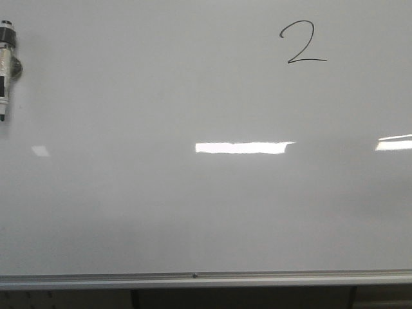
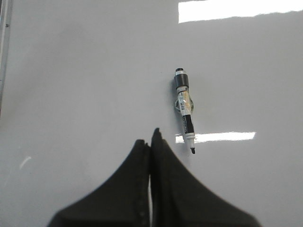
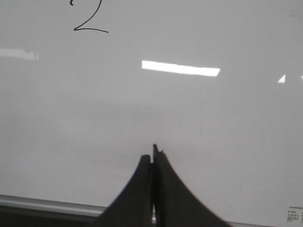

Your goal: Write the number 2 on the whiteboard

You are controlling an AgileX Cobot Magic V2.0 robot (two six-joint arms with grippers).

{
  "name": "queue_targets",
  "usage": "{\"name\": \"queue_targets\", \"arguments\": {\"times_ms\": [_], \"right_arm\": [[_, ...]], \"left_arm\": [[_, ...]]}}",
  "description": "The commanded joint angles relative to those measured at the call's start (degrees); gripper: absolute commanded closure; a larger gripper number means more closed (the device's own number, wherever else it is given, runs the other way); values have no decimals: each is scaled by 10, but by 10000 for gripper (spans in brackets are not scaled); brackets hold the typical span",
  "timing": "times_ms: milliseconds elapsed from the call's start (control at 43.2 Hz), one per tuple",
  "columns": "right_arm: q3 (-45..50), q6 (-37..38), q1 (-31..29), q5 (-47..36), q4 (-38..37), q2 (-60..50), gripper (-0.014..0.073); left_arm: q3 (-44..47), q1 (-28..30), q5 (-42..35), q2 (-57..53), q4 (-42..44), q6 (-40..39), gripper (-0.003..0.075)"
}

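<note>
we see the number 2 (image 1: 303, 42) already written, upper right on the whiteboard (image 1: 193, 212). the marker (image 1: 6, 67) clings at the board's left edge. our left gripper (image 2: 152, 137) and right gripper (image 3: 154, 153) are both closed, empty. the task looks finished.

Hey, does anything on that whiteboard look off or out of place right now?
Nothing is damaged or smeared. The one oddity is the marker clinging to the whiteboard at its far left, uncapped, tip pointing down. The number 2 looks clean, and both grippers are shut and empty.
</note>
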Motion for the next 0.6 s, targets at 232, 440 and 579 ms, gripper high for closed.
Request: {"name": "queue_targets", "arguments": {"times_ms": [232, 440, 579], "right_arm": [[76, -5, -4, -188, 1, -39, 663], [93, -5, 5, -206, 3, -39, 663], [93, -5, 16, -206, 3, -38, 663]], "left_arm": [[12, 1, -47, -11, -4, -4, 740], [12, 1, -45, -10, -4, -4, 740], [12, 1, -45, -10, -4, -4, 739]]}}
